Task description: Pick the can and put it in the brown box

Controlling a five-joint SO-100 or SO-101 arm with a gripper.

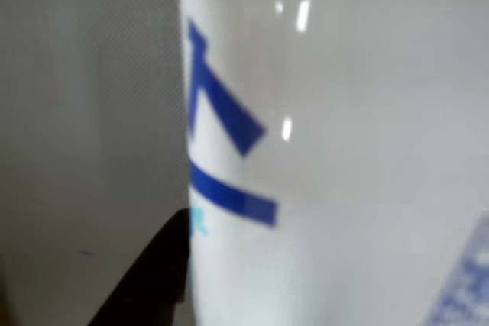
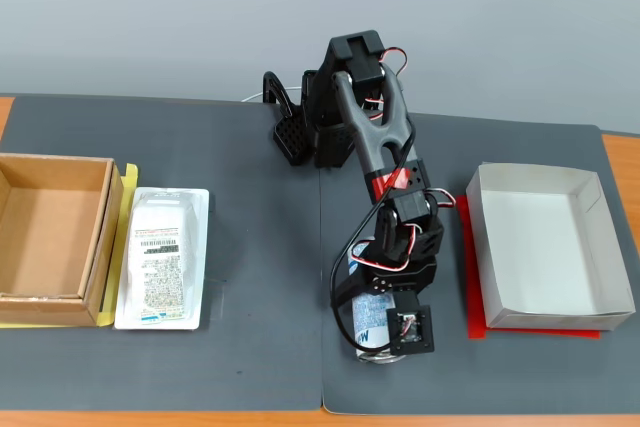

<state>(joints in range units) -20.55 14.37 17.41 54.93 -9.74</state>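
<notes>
Can (image 1: 336, 143): fills most of the wrist view at very close range; white wall with dark-blue lettering, a trace of light-blue print, and small bright reflections. In the fixed view the can (image 2: 368, 325) lies on the dark mat near the front edge of the table, mostly covered by the arm; a white side with blue print and a silver end show.
End effector (image 2: 385, 332): lowered over the can in the fixed view, with the wrist camera housing facing the front. One dark finger (image 1: 149, 280) shows at the lower left of the wrist view, beside the can wall. Whether the jaws are clenched on the can or released cannot be told from either view.
Arm (image 2: 375, 137): black, with red and white wires; its base stands at the rear middle of the mat, and the links reach forward and down to the can.
Brown box (image 2: 45, 297): open and empty, at the left edge of the fixed view, resting on a yellow sheet (image 2: 125, 209); well apart from the can.
Blister pack (image 2: 163, 257): flat white plastic with a barcode label, just beside the brown box on its right.
White box (image 2: 590, 237): open paper tray at the right of the fixed view, on a red sheet (image 2: 530, 331).
Table (image 2: 615, 157): orange-brown surface, covered largely by the dark grey mat (image 2: 240, 337).
</notes>
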